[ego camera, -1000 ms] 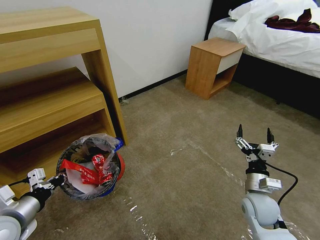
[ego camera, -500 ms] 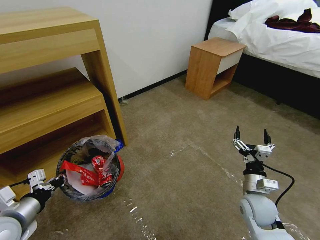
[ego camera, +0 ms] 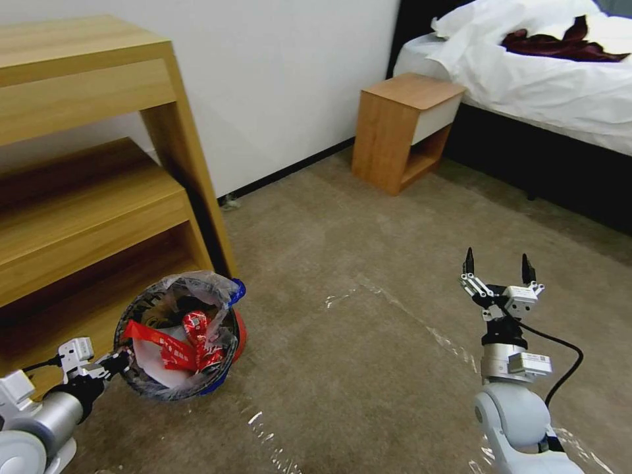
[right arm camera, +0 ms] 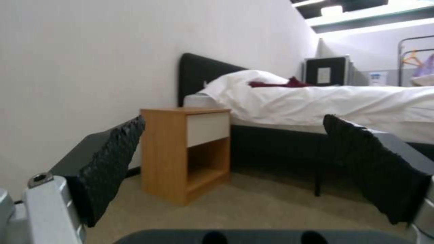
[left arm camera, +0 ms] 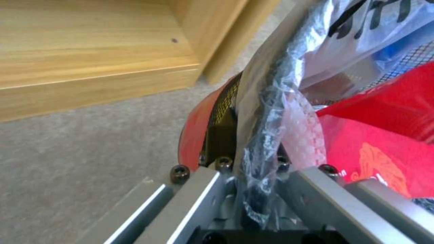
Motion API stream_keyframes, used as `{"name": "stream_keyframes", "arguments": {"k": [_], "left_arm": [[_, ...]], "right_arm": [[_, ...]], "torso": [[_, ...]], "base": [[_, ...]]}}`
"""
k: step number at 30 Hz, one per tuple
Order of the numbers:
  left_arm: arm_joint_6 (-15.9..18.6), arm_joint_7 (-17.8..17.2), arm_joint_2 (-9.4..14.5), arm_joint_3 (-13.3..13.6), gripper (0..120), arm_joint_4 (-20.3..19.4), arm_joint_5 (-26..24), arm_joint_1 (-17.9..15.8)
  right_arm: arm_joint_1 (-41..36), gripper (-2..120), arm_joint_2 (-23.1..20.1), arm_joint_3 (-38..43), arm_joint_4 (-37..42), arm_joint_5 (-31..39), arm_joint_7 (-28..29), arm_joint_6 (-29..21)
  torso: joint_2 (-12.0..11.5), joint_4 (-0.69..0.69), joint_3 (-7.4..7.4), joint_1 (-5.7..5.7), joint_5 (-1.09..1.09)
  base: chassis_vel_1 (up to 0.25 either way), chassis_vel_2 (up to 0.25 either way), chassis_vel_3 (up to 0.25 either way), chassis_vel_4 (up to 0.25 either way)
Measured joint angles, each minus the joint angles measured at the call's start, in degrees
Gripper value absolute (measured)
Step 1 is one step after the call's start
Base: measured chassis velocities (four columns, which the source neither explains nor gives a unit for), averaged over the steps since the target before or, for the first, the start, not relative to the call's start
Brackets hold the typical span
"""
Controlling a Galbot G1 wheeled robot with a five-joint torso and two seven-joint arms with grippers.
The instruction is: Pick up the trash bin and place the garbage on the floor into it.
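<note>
The trash bin (ego camera: 176,337), round with red and blue sides and a crinkly clear liner, hangs tilted just above the floor (ego camera: 368,388) beside the wooden desk's leg. My left gripper (ego camera: 122,361) is shut on its near rim; in the left wrist view the black rim and the bag sit pinched in the left gripper (left arm camera: 255,176), with the bin's red side (left arm camera: 193,135) beyond. Garbage (ego camera: 181,342) lies inside: red wrappers, a crushed red can and white paper. My right gripper (ego camera: 498,264) is held up over the carpet at the right, open and empty, seen again as the right gripper (right arm camera: 239,162).
A stepped wooden desk (ego camera: 85,164) stands close behind the bin. A wooden nightstand (ego camera: 401,128) and a bed (ego camera: 553,79) with white bedding line the far right. Shiny tape strips (ego camera: 421,326) cross the carpet between my arms.
The whole view has slid left, so the camera has turned right. The bin stays held in my left gripper. My right arm dropped slightly a second ago and has since held still.
</note>
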Motion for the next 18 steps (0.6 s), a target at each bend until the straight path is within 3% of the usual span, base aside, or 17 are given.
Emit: {"name": "stream_keyframes", "arguments": {"k": [18], "left_arm": [[-0.4, -0.2, 0.2, -0.5, 0, 0.0, -0.5, 0.1]], "right_arm": [[0.8, 100, -0.2, -1.0, -0.4, -0.2, 0.1, -1.5]], "torso": [[0.0, 0.03, 0.0, 0.0, 0.0]], "base": [[-0.008, -0.01, -0.008, -0.012]]}}
